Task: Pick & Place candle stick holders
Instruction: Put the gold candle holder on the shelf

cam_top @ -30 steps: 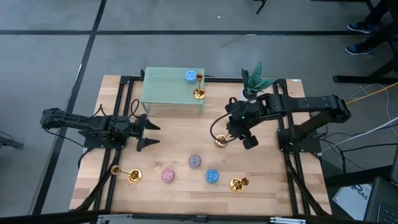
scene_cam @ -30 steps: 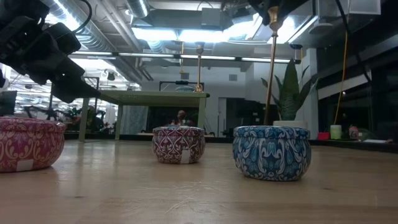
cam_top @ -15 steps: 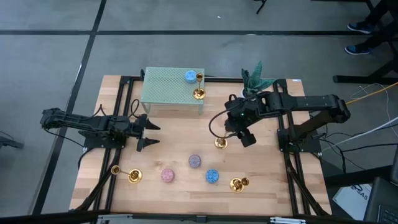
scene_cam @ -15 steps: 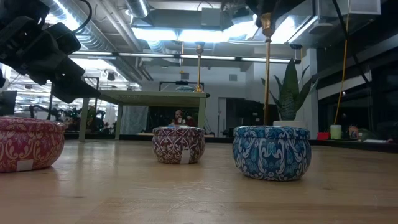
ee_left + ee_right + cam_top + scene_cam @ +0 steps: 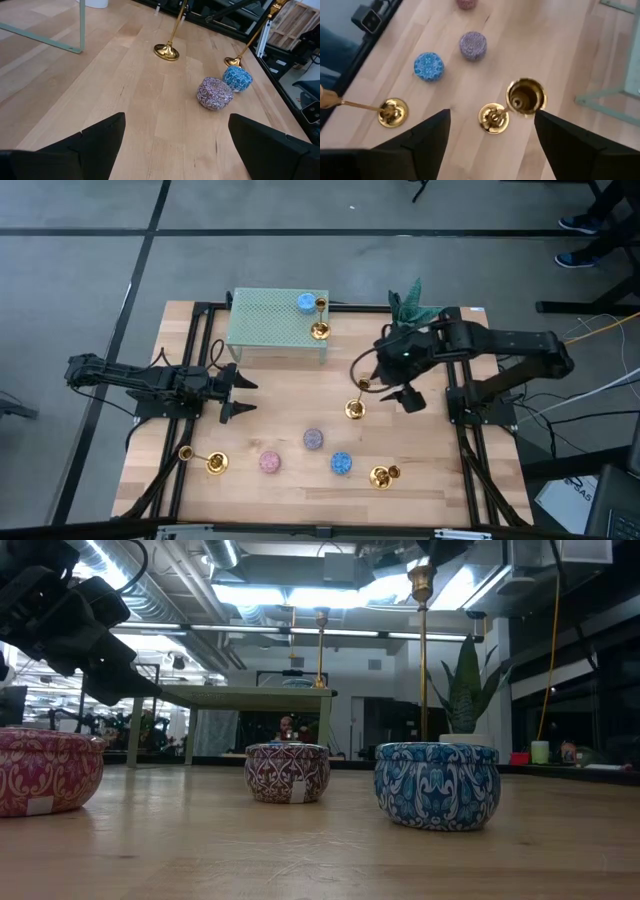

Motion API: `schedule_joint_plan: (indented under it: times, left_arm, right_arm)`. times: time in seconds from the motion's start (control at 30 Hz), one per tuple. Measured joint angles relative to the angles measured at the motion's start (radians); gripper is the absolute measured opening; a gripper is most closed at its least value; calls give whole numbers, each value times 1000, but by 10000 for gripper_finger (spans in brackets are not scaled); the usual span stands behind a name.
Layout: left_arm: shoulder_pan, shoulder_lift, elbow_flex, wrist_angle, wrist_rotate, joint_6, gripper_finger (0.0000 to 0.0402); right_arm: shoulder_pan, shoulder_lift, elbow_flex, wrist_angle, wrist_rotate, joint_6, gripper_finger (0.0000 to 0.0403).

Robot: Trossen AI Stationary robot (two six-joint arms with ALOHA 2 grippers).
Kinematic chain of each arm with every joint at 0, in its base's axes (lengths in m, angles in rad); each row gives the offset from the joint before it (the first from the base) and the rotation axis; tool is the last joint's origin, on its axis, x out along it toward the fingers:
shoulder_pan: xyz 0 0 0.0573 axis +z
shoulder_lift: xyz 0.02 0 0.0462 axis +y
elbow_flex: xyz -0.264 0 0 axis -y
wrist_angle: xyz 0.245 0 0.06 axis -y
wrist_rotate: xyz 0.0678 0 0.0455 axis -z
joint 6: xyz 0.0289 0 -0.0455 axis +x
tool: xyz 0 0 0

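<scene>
A light wooden surface (image 5: 290, 385) carried a small green mesh-topped stand (image 5: 270, 320) at its far edge, and on that stand lay a round blue candle (image 5: 305, 303). A potted plant (image 5: 410, 308) with spiky leaves stood just beside the stand's right end. Near the front of the surface sat three round candles well apart from the stand: a pink one (image 5: 269, 462), a purple-grey one (image 5: 314, 439) and a blue one (image 5: 342, 463).

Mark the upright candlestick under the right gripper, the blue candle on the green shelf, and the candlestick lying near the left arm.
Upright candlestick (image 5: 355, 409): high view, its round base.
Blue candle (image 5: 305, 303): high view, its top.
Lying candlestick (image 5: 216, 463): high view, its flared base.
</scene>
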Motion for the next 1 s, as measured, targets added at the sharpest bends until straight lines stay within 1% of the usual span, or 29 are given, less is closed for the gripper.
schedule_joint_plan:
  times: [0.13, 0.27, 0.4, 0.5, 0.63, 0.77, 0.9, 1.0]
  left_arm:
    - [0, 0, 0, 0, 0, 0, 354]
    - [0, 0, 0, 0, 0, 0, 352]
    - [0, 0, 0, 0, 0, 0, 354]
    - [0, 0, 0, 0, 0, 0, 353]
    - [0, 0, 0, 0, 0, 0, 353]
    - [0, 0, 0, 0, 0, 0, 354]
    - [0, 0, 0, 0, 0, 0, 352]
    - [0, 0, 0, 0, 0, 0, 354]
  right_arm:
    - [-14, -99, -61, 32, 1, 50, 294]
    - [-28, -208, -186, 125, 1, 125, 287]
    - [-28, -306, -349, 283, 1, 215, 280]
    - [-28, -350, -469, 415, 1, 282, 277]
    - [-26, -353, -589, 546, 1, 304, 277]
    - [-20, -335, -676, 673, 1, 304, 277]
    - [-12, -314, -725, 808, 1, 303, 277]
    - [-11, -292, -741, 876, 7, 302, 277]
